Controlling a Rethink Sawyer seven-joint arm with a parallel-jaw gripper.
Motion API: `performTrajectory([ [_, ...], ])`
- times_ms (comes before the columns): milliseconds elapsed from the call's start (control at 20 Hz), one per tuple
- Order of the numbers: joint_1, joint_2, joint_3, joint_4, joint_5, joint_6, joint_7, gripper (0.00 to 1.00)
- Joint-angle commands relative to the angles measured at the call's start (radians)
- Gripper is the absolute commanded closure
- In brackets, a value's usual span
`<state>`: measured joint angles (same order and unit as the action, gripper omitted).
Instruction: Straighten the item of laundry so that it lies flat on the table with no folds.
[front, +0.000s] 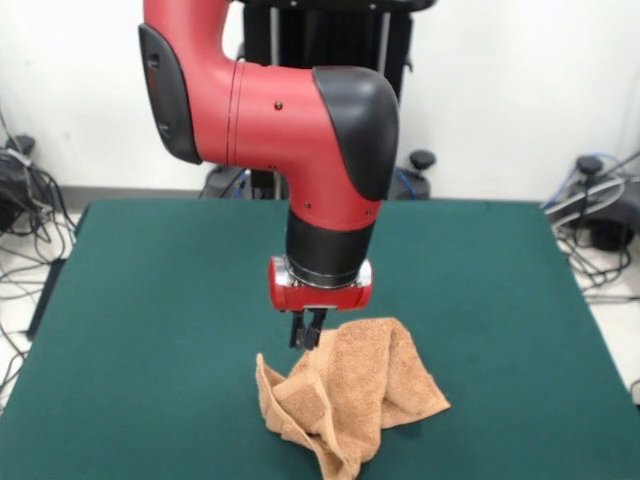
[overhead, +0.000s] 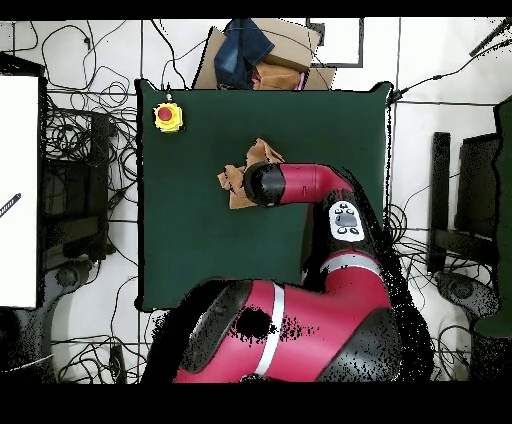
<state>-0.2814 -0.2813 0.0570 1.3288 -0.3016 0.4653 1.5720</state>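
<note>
The item of laundry is an orange-tan terry towel lying crumpled in a heap on the dark green table, towards the front edge. Its folds overlap and one corner points forward. My gripper hangs straight down at the heap's upper left edge, its dark fingers close together above the cloth. In the overhead view the towel shows only in part, poking out from under my arm's wrist, which hides the gripper there.
A yellow box with a red button stands on the table near one corner. Beyond that table edge lie a cardboard box with a blue cloth. Cables cover the floor around the table.
</note>
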Motion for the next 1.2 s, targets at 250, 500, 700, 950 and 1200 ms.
performTrajectory([
  [250, 0.019, -0.005, 0.06, 0.008, -0.017, 0.03, 0.039, 1.0],
  [500, 0.029, -0.011, 0.047, 0.016, -0.027, -0.01, 0.059, 1.0],
  [700, 0.034, -0.014, 0.038, 0.028, -0.033, -0.04, 0.074, 1.0],
  [950, 0.034, -0.01, 0.039, 0.047, -0.034, -0.079, 0.093, 1.0],
  [1200, 0.056, 0.004, 0.023, 0.046, -0.025, -0.088, 0.12, 1.0],
])
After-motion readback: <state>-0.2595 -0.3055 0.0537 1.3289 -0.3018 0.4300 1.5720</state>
